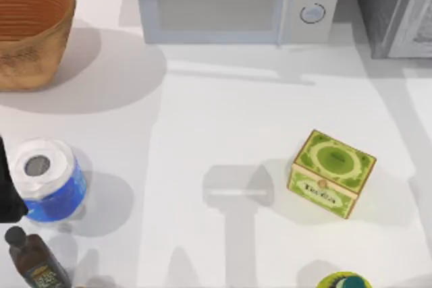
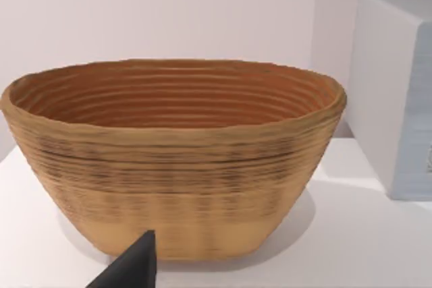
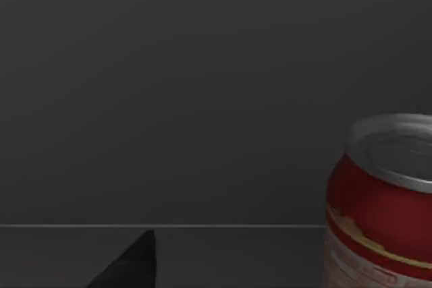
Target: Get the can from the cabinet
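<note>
The can (image 3: 381, 207) is red with a silvery top and stands upright on a dark shelf inside the cabinet, in front of its dark back wall (image 3: 202, 85). A dark part of my right gripper (image 3: 131, 264) shows low in the right wrist view, off to the side of the can and apart from it. In the top view the cabinet (image 1: 385, 5) is a dark speckled box at the far right corner, with a pale door panel (image 1: 420, 21). My left arm (image 1: 5, 187) sits parked at the table's left edge, and its gripper (image 2: 131, 268) faces the woven basket.
A light grey microwave (image 1: 236, 1) stands at the back centre, left of the cabinet. A woven basket (image 1: 30, 28) is at the back left. A blue-wrapped paper roll (image 1: 47, 180) and a dark bottle (image 1: 34, 264) are at the front left. A green tea box (image 1: 332, 173) and a green-yellow lid (image 1: 344, 281) sit front right.
</note>
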Robot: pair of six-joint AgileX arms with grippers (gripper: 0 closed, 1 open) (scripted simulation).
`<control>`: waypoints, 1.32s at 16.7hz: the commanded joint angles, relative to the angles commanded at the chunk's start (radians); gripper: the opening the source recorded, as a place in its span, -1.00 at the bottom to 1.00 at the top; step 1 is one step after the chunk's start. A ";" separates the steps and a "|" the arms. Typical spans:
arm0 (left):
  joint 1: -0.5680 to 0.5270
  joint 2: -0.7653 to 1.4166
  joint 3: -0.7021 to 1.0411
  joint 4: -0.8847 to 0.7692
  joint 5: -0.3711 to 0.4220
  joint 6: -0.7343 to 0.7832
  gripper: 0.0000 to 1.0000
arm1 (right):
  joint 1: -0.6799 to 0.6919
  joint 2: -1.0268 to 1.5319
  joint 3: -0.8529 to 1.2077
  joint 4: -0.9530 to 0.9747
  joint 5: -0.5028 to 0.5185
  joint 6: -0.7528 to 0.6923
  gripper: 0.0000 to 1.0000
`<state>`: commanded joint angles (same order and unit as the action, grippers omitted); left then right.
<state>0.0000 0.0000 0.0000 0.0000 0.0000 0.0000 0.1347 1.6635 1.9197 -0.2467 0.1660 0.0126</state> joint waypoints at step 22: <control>0.000 0.000 0.000 0.000 0.000 0.000 1.00 | -0.007 0.038 0.038 -0.001 -0.007 0.000 -1.00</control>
<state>0.0000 0.0000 0.0000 0.0000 0.0000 0.0000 0.1274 1.7018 1.9579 -0.2472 0.1595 0.0126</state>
